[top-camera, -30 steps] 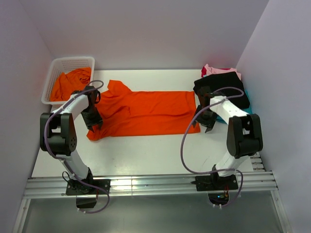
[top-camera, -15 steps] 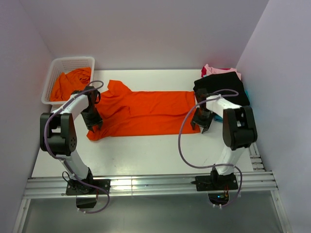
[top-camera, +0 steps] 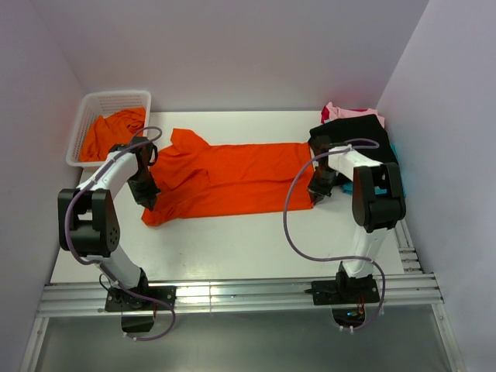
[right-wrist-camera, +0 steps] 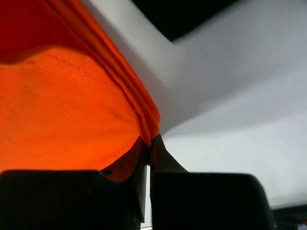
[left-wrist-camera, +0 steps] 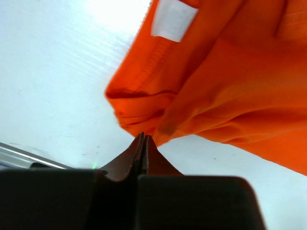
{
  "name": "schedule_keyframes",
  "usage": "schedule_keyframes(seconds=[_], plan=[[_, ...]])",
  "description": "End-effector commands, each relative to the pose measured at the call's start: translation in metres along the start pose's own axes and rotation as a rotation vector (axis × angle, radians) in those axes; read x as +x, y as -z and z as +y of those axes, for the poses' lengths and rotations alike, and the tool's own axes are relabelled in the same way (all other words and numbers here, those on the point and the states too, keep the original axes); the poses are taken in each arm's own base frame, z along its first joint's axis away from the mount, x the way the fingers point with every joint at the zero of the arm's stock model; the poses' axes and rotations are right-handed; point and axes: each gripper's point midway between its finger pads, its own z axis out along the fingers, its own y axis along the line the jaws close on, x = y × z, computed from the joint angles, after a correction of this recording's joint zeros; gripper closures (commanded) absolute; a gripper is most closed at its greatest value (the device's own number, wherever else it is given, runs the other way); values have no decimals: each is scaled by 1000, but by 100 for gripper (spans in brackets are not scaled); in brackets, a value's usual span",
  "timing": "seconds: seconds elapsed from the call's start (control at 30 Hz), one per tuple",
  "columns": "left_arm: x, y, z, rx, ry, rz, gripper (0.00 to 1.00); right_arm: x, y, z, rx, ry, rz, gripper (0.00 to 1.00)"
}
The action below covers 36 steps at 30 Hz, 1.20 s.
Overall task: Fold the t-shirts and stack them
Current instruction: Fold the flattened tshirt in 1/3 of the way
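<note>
Orange t-shirt (top-camera: 232, 180) lies spread flat across the middle of the worktop (top-camera: 232, 240). The left jaws are closed and empty above its near-left corner, and the right jaws are pinched tight on its right hem. Another orange shirt (top-camera: 112, 132) fills the far-left basket (top-camera: 115, 95). A black shirt (top-camera: 356, 136) and a pink shirt (top-camera: 349, 111) are piled far right.

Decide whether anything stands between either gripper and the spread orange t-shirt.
Nothing visible does. The left gripper is closed and empty above the orange t-shirt at its left end, and the right gripper is closed on its right edge.
</note>
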Motion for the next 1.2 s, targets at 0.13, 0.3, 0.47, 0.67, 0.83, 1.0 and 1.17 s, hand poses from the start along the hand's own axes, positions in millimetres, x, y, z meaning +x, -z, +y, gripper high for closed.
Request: schedule_keyframes(seconds=[0.13,0.3,0.47,0.67,0.83,1.0,1.17], plan=[[5,13,9,-7,-5,-9,100,23,19,-48,65,-28,10,100],[11,12,1,42,-9,23,96,31,27,-61,66,-23,6,100],[11,30,-25,232,-16,-27,41,33,19,-58,63,-25,28,100],[25,37,-35,345,-11,-35,32,23,19,-55,71,-16,13,100],[45,13,-32,344,-5,8,44,21,18,-52,65,-20,18,100],[52,-6,-30,317,-12,31,56,18,19,-52,69,-12,13,100],[40,-10,-29,278,-23,6,57,22,16,-53,69,-15,21,100]])
